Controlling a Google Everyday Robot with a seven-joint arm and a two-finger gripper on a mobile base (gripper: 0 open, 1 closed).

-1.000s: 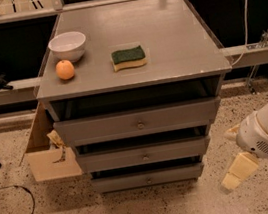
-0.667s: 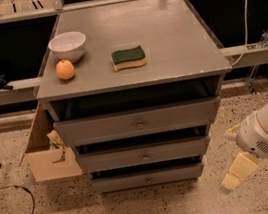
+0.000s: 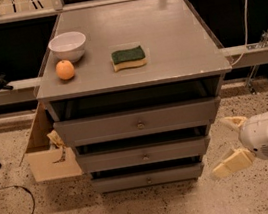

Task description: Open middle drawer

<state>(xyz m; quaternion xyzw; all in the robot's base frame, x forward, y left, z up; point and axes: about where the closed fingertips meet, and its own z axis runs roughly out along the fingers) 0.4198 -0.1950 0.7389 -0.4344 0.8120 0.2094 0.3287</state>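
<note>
The grey cabinet (image 3: 133, 68) has three drawers. The middle drawer (image 3: 117, 158) is the second front, with a small round metal knob (image 3: 145, 156); it sits about flush with the other fronts. My gripper (image 3: 232, 143) is at the lower right, beside the cabinet's right edge and level with the middle and bottom drawers. Its two cream fingers (image 3: 231, 163) stand apart, open and empty, pointing left toward the cabinet without touching it.
On the cabinet top are a white bowl (image 3: 68, 46), an orange (image 3: 65, 69) and a green-and-yellow sponge (image 3: 128, 58). A cardboard box (image 3: 47, 152) stands against the cabinet's left side. A black cable (image 3: 16, 196) lies on the speckled floor at left.
</note>
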